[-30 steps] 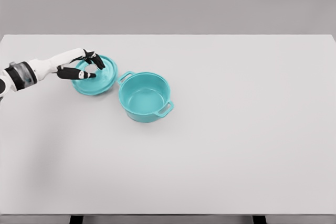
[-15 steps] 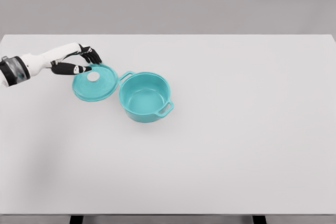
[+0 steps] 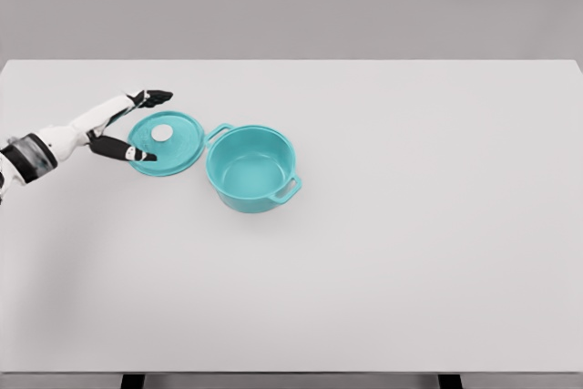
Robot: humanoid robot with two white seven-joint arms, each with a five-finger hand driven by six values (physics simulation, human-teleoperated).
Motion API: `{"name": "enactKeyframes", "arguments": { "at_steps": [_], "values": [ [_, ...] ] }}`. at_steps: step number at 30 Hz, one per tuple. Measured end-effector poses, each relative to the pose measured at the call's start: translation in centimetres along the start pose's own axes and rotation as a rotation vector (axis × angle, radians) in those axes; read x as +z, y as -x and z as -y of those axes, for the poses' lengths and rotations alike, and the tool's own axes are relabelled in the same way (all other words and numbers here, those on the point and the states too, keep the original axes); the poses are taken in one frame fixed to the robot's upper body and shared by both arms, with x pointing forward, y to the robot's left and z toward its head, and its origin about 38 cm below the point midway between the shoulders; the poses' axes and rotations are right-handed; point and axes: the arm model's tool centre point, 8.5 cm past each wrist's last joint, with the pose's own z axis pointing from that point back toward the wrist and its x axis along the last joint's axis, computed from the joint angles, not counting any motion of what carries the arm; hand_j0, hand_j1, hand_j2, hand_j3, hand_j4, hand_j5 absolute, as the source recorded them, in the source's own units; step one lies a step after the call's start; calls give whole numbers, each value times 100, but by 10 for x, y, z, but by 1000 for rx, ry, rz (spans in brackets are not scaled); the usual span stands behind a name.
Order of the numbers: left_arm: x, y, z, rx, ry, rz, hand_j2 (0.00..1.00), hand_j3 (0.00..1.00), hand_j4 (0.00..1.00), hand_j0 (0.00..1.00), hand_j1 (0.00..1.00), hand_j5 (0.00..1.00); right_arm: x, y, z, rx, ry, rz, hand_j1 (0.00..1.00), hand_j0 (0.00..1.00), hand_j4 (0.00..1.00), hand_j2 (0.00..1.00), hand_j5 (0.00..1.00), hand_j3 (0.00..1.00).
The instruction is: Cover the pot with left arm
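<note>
Grey wall runs behind a wide white tabletop, which fills most of the head view; two dark legs show at its near edge. We find two task items on the left half of this surface.

First, a round teal pot with two loop handles stands upright and uncovered, its hollow interior visible. One handle points up-left, the other down-right toward us.

Second, a round teal lid with a small white knob lies just left of the pot. Its knob faces up and sits slightly left of the lid's centre as seen from the head camera. The lid's right edge comes close to the pot's up-left handle; we cannot tell whether they touch. The lid appears to rest on the table, though we cannot confirm it lies fully flat.

We note the white left arm entering from the picture's left edge, with a dark band near the wrist. The left hand sits at the lid's left rim. Its dark-tipped fingers extend above the lid's far-left edge, while the thumb reaches along the near-left edge. The digits are spread apart and straddle the rim loosely; we see no firm grasp on the lid.
</note>
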Motion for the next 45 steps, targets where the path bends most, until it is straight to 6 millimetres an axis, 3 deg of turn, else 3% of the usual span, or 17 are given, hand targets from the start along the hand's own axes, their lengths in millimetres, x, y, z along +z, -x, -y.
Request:
{"name": "enactKeyframes", "arguments": {
  "at_steps": [3,19,25,29,40,45],
  "values": [
    [-4,0,5,6,10,0,85,85,85,85,85,85,0,0,0,0,0,0,100,100,100,100,100,100],
    [-14,10,10,34,-13,-32,84,84,84,84,84,84,0,0,0,0,0,0,100,100,100,100,100,100],
    [-16,12,13,50,-23,-37,57,57,57,57,57,57,0,0,0,0,0,0,100,100,100,100,100,100],
    [-16,13,14,51,-22,-39,44,44,44,44,44,44,0,-1,0,1,0,2,100,100,100,100,100,100],
    [-13,13,15,44,-11,-40,44,44,44,44,44,44,0,0,0,0,0,0,100,100,100,100,100,100],
    [-19,-1,-3,9,-17,-9,45,45,45,45,45,45,0,0,0,0,0,0,100,100,100,100,100,100]
  ]
}}
